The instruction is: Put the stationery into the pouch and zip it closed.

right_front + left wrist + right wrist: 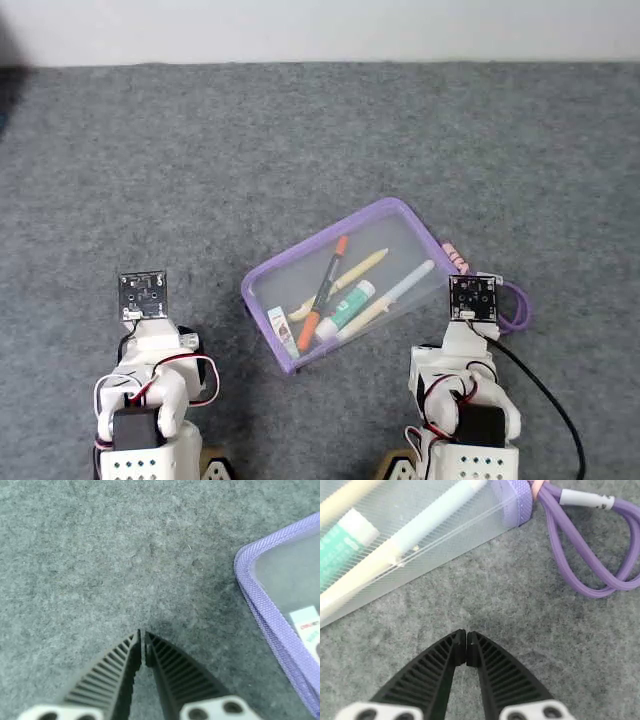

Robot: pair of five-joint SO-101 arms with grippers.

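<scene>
Eyeballing it: left gripper (142, 647) clenched empty, pouch (400, 242) at its 2 o'clock mid-table, looks light and floppy, right gripper (466, 647) pinched shut on nothing, so I'd grab the cord loop (562, 532) at the pouch's 4 o'clock.

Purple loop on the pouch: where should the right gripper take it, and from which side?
I'd grip the purple loop at its far bend, away from the pouch corner, where the doubled cord lies free on the mat. Come from above, jaws across the cord; the right gripper is shut and must open first.
</scene>
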